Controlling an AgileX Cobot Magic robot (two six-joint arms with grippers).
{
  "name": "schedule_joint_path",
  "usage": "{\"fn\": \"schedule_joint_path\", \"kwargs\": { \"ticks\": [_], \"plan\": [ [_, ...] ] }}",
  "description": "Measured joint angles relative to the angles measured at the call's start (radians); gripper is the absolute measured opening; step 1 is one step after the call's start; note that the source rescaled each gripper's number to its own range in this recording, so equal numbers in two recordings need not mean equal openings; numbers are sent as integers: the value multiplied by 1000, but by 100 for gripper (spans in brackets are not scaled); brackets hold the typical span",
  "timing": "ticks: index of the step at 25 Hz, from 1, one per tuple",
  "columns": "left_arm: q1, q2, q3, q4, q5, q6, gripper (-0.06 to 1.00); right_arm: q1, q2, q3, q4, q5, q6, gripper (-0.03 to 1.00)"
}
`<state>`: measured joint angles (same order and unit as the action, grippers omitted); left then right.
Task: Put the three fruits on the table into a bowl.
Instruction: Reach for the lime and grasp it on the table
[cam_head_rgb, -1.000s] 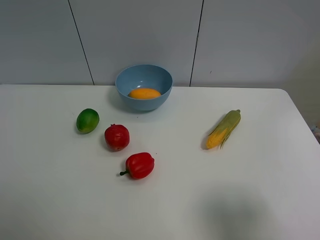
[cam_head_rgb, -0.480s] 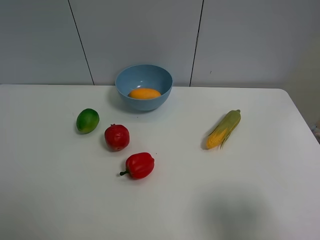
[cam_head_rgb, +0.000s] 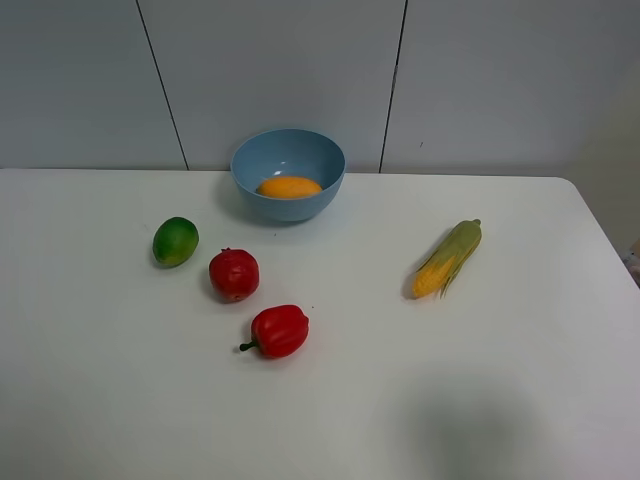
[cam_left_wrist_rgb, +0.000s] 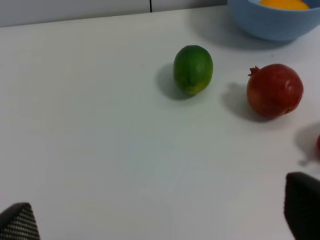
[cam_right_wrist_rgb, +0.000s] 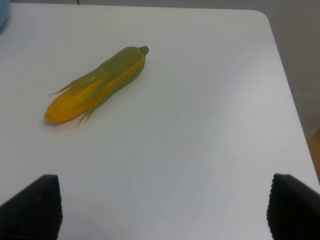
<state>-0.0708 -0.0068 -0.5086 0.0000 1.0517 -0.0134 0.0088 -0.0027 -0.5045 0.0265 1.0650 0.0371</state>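
- A round, deep, glossy light-blue bowl (cam_head_rgb: 252, 196) stands at the far side of the white table (cam_head_rgb: 520, 400), close to the grey panelled wall (cam_head_rgb: 270, 70).
- An oblong orange-yellow mango (cam_head_rgb: 289, 187) lies inside the bowl, at its bottom.
- A small round green lime-like fruit (cam_head_rgb: 175, 241) rests on the table, nearer than the bowl and to its left in the high view, apart from it.
- A round dark-red pomegranate-like fruit (cam_head_rgb: 234, 274) sits just beside the green fruit, to its right and slightly nearer; the two do not touch.
- A lobed red bell pepper with a green stem (cam_head_rgb: 279, 331) lies nearer again, close to the pomegranate-like fruit, with its stem pointing left.
- A yellow corn cob in a green husk (cam_head_rgb: 448, 258) lies on the right half of the table, well apart from the other items, with its yellow end towards the near edge.
- The left gripper (cam_left_wrist_rgb: 160, 220) hangs over bare table, its dark fingers (cam_left_wrist_rgb: 17, 224) spread wide and holding nothing; the green and dark-red fruits lie ahead of it.
- The right gripper (cam_right_wrist_rgb: 162, 207) likewise has its fingers (cam_right_wrist_rgb: 292, 205) wide apart and grips nothing; the corn cob lies ahead of it.
- Neither gripper shows in the high view.
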Motion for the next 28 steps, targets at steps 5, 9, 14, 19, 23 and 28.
{"fn": "schedule_joint_path", "kwargs": {
  "ticks": [5, 9, 14, 19, 23, 28],
  "plan": [
    [0, 0, 0, 0, 0, 0, 100, 0, 0, 0, 0, 0, 0, 42],
    [0, 26, -4, 0, -3, 0, 100, 0, 0, 0, 0, 0, 0, 42],
    [0, 202, -79, 10, -108, 0, 100, 0, 0, 0, 0, 0, 0, 42],
    [0, 413, -165, 10, -328, 3, 100, 0, 0, 0, 0, 0, 0, 42],
    [0, 594, -181, 10, -479, 3, 100, 0, 0, 0, 0, 0, 0, 42],
    [0, 829, -182, -28, -622, 3, 100, 0, 0, 0, 0, 0, 0, 42]
  ]
}}
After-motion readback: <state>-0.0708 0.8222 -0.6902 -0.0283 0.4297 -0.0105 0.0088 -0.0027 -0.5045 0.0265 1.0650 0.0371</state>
